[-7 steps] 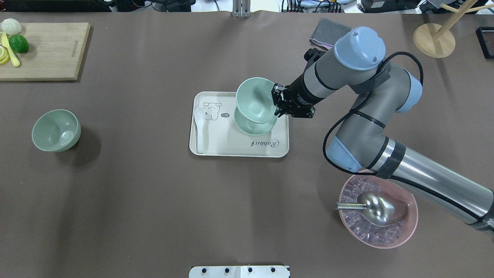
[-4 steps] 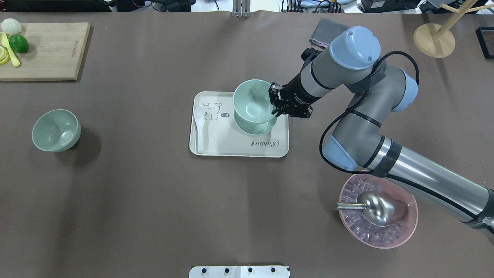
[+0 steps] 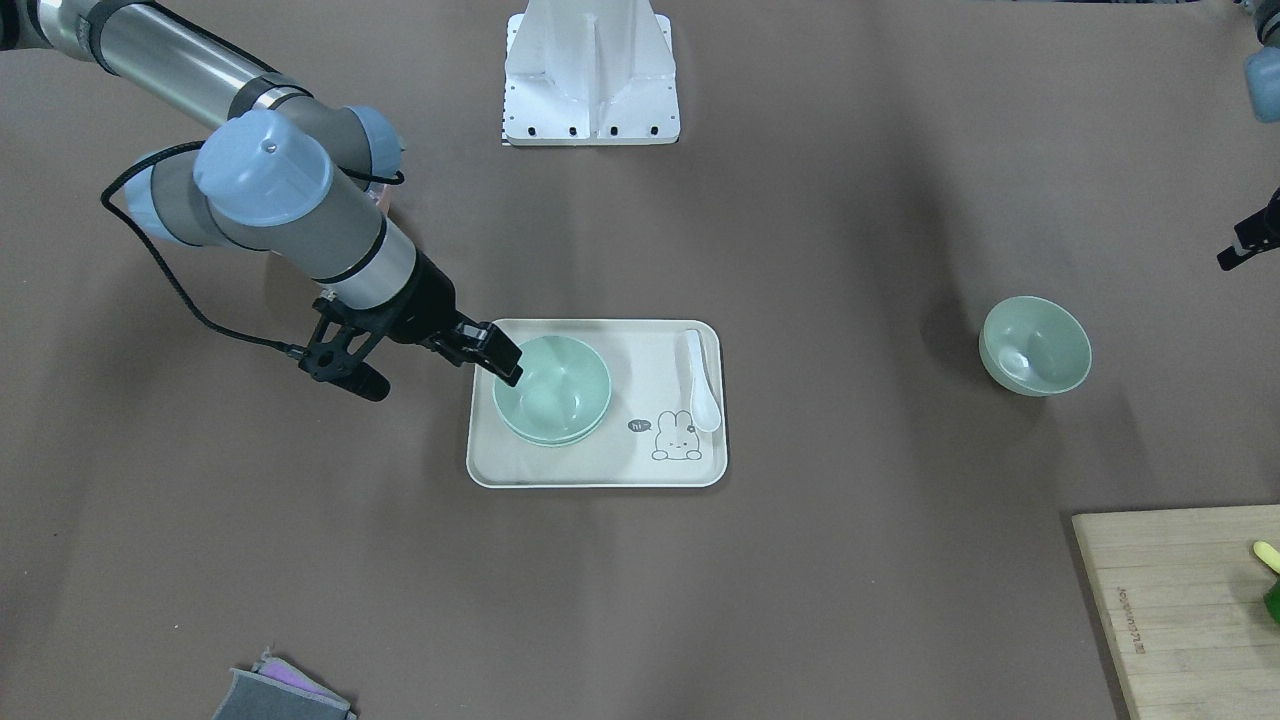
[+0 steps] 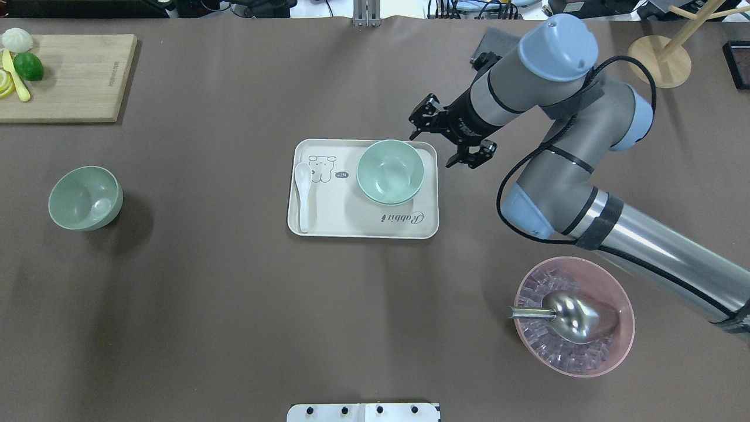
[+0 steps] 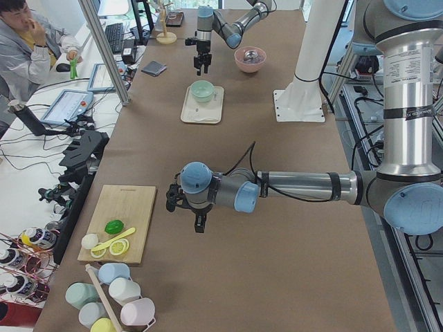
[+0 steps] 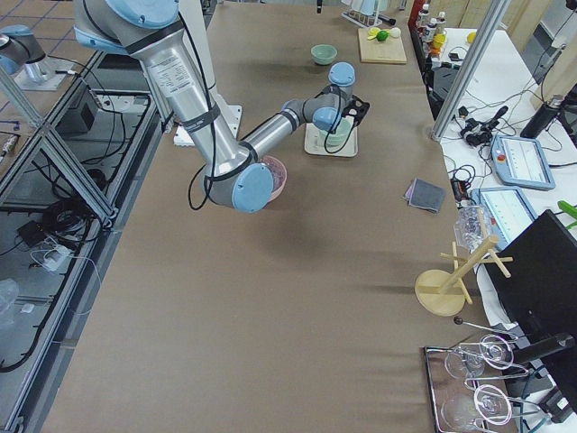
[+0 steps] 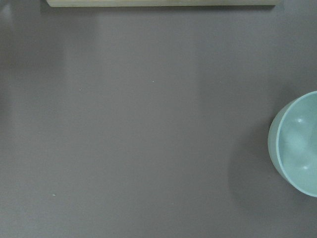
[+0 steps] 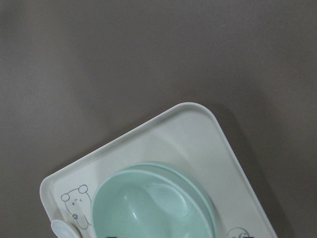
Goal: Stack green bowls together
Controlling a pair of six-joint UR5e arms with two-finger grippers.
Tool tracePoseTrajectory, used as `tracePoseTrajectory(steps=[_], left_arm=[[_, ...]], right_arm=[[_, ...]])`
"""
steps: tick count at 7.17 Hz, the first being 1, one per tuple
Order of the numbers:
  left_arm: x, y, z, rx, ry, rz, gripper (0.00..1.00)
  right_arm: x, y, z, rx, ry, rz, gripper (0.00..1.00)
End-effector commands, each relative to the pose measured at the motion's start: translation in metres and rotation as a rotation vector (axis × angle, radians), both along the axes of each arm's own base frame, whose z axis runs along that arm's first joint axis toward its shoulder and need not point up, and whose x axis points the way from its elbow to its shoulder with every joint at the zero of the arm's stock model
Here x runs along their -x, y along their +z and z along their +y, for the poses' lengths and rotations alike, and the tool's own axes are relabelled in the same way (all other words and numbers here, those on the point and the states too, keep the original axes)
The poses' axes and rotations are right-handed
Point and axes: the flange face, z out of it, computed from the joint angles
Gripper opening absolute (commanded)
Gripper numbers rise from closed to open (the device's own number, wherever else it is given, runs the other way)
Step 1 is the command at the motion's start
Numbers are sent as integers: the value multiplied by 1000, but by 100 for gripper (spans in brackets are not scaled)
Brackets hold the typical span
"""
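Two green bowls sit nested as one stack on the cream tray, also in the front view and the right wrist view. My right gripper is open and empty, raised just beyond the stack's right side, apart from it; in the front view it overlaps the stack's rim. The third green bowl stands alone on the table at far left, also in the left wrist view. My left gripper is empty; I cannot tell whether it is open or closed.
A white spoon lies on the tray's left part. A pink bowl with a metal scoop is under the right arm. A cutting board with lime is far left, a grey cloth and wooden stand far right.
The right gripper has let go of the upper bowl, which now sits nested in the lower one. The gripper has opened and drawn back to the right and away.
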Motion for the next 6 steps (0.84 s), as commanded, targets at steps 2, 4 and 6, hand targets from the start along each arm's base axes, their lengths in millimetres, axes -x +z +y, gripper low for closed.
tracePoseTrajectory(steps=[2, 4, 6], left_arm=[[-98, -2, -26, 42, -11, 44, 97], [-147, -23, -29, 45, 8, 41, 92], [-163, -38, -36, 66, -5, 56, 78]], right_arm=[[-115, 92, -3, -32, -50, 29, 100], [-186, 167, 0, -178, -115, 97, 100], [-222, 207, 6, -255, -153, 138, 100]])
